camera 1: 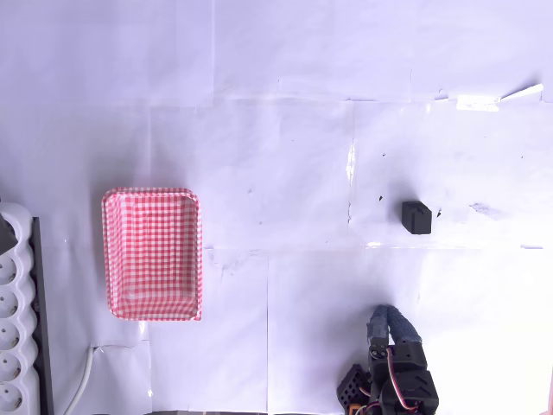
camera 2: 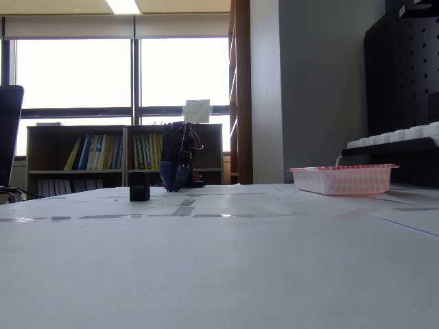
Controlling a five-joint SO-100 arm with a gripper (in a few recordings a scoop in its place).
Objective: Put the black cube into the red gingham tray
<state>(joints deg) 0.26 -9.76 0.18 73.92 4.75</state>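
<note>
The black cube sits alone on the white paper-covered table, right of centre in the overhead view. The red gingham tray lies far to the left with nothing in it. My gripper is folded back at the bottom edge, well short of the cube, its blue-padded fingers together with nothing between them. In the fixed view the cube stands just left of and in front of the gripper, and the tray is far off to the right.
A white power strip with a cable lies along the left edge beside the tray. Taped paper seams cross the table. A wide stretch of bare paper separates cube and tray.
</note>
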